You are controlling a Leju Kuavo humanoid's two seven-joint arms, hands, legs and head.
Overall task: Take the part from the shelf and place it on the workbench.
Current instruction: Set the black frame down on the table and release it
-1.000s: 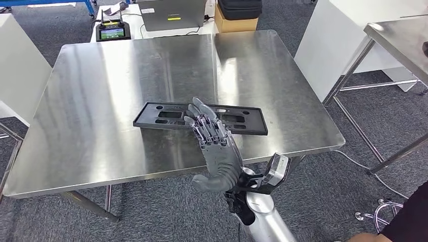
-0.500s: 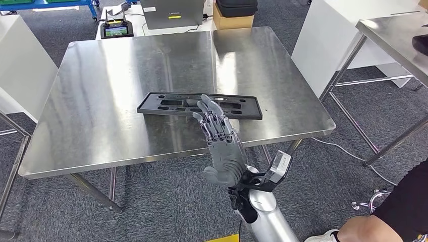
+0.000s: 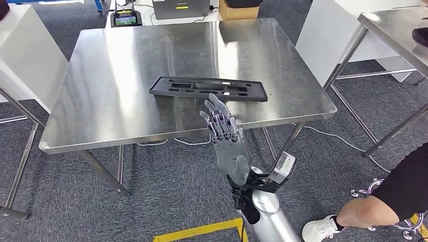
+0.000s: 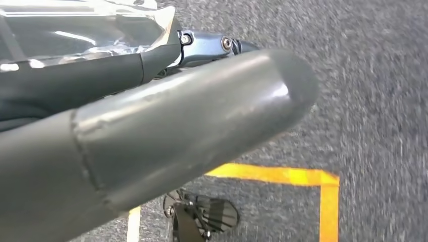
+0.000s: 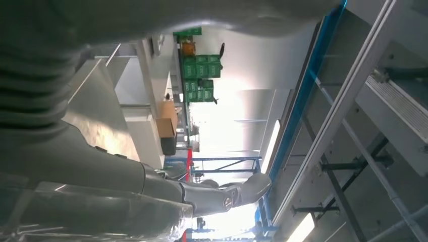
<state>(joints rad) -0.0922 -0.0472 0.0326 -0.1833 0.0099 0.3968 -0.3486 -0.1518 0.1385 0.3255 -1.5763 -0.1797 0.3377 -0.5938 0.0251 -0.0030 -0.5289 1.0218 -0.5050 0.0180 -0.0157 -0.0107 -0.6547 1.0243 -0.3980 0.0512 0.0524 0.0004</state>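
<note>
Head view has the black part [image 3: 208,88] lying flat mid-workbench [image 3: 126,75], so it looks delivered, and the right hand [image 3: 225,138] hovers short of the near edge, fingers loosely apart, holding nothing; left hand, can't tell.

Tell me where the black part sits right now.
In the head view the black part lies flat on the steel workbench, near its front edge, just beyond the right hand.
</note>
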